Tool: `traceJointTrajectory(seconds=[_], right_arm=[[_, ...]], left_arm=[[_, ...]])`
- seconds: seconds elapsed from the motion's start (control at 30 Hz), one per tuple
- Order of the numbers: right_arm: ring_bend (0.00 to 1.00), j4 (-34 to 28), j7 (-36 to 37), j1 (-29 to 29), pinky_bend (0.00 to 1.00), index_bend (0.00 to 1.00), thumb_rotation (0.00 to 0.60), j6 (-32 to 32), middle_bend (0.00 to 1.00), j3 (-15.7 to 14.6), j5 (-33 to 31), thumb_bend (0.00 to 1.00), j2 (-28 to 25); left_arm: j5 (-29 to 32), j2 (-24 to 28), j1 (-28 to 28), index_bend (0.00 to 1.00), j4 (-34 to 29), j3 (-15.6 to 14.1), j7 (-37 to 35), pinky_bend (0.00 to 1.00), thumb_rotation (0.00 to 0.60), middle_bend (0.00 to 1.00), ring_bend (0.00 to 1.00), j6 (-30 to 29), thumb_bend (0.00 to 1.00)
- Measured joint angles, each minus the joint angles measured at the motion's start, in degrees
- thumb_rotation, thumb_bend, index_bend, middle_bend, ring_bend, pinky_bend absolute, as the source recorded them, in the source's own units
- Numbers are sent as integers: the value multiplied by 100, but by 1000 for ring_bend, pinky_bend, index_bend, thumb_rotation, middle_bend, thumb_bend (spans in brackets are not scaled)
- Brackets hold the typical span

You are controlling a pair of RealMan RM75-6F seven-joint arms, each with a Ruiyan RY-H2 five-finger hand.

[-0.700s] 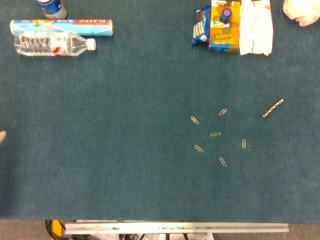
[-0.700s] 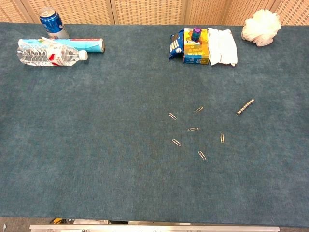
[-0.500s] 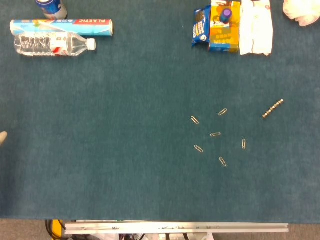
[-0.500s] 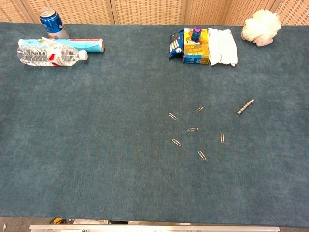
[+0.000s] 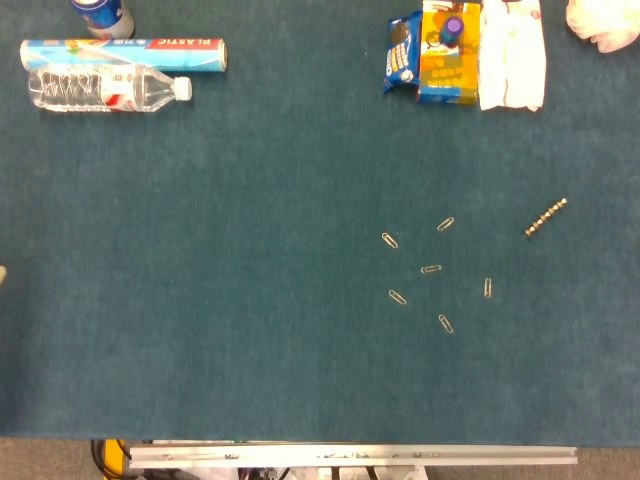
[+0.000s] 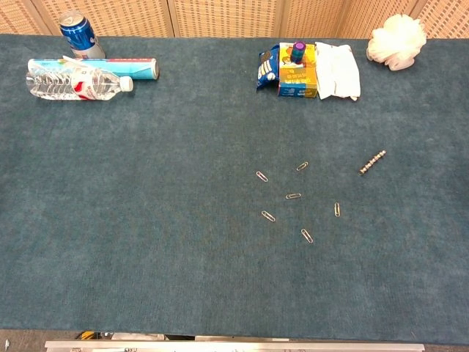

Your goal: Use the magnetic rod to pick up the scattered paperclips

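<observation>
Left hand (image 5: 2,274) slips further off the left edge of the head view, now a pale sliver, grip unreadable; right hand unseen. Magnetic rod (image 5: 545,217) lies right of centre on the blue cloth (image 5: 250,300), apart from the paperclips (image 5: 431,269) scattered centre-right; bottle (image 5: 105,89) upper left.

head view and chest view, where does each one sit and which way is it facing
Head view: high up, looking almost straight down on the table; a pale sliver at the left edge, possibly a robot hand, too little to tell.
Chest view: lower, tilted forward across the table to the wicker wall; no robot body visible.
Shared: magnetic rod, paperclips, water bottle.
</observation>
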State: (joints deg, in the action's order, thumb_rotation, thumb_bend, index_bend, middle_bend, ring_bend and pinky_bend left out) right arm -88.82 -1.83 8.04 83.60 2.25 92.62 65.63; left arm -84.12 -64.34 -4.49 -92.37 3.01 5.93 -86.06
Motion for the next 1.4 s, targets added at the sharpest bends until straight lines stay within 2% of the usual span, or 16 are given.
traceJointTrajectory(seconds=[0.17,0.3,0.43,0.63,0.9,1.03,1.13,1.23,1.4], right_arm=[[307,174,-68,167,410,474,600,47,416,-28,422,156,29],[215,458,-11,397,375,474,600,-45,326,-1,587,155,71],[150,964,249,672,336,474,600,-286,247,60,601,156,217],[109,1676,445,1058,316,473,600,-775,179,77,571,151,499],[84,1854,196,1354,306,406,600,-1286,83,14,409,135,670],[32,1908,45,1435,301,363,600,-1441,32,1,307,53,752],[15,1930,-12,1493,291,335,600,-1546,18,-8,247,11,801],[5,1951,-58,1558,276,334,600,-1673,28,-35,199,15,841],[2,1990,-142,1665,264,341,600,-1879,50,-96,157,105,901]], left_arm=[[-40,-18,3,431,3,-25,27,449,600,442,264,-5,11],[-8,-31,10,431,3,-9,39,449,600,442,264,-14,11],[8,-38,15,431,9,-6,39,449,600,442,264,-12,11],[64,-48,12,431,13,9,70,449,600,442,264,17,11],[79,-49,48,431,20,9,44,449,600,442,264,-24,11],[91,-52,58,431,28,11,38,449,600,442,264,-28,11],[105,-52,67,431,32,17,18,449,600,442,264,-35,11],[113,-52,75,431,29,20,14,449,600,442,264,-41,11],[125,-55,82,431,45,20,10,449,600,442,264,-37,11]])
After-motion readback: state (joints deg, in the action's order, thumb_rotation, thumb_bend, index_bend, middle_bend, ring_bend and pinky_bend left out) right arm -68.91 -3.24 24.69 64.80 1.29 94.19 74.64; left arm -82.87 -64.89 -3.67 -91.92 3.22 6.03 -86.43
